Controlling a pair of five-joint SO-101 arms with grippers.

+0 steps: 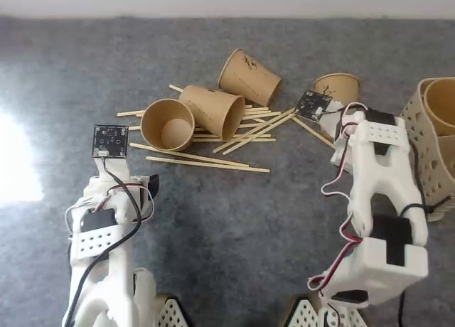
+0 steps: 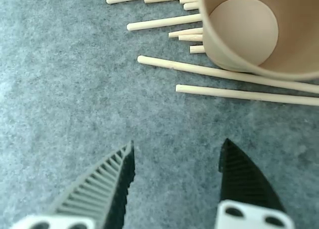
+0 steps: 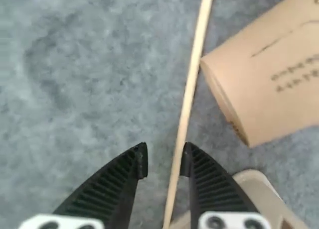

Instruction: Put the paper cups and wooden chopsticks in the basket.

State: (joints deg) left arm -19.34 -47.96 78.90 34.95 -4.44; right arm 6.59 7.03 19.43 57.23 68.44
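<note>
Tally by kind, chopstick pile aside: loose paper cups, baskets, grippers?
Loose paper cups: 4
Basket: 1
Grippers: 2, left gripper and right gripper
Total: 7

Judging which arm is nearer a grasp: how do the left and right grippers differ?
The left gripper is wide open with only grey mat between its fingers; the right gripper is half open, a chopstick running between its fingers. The left gripper sits short of the open-mouthed cup; the right gripper has the printed cup close by. Both point down at the mat, clamping nothing.
</note>
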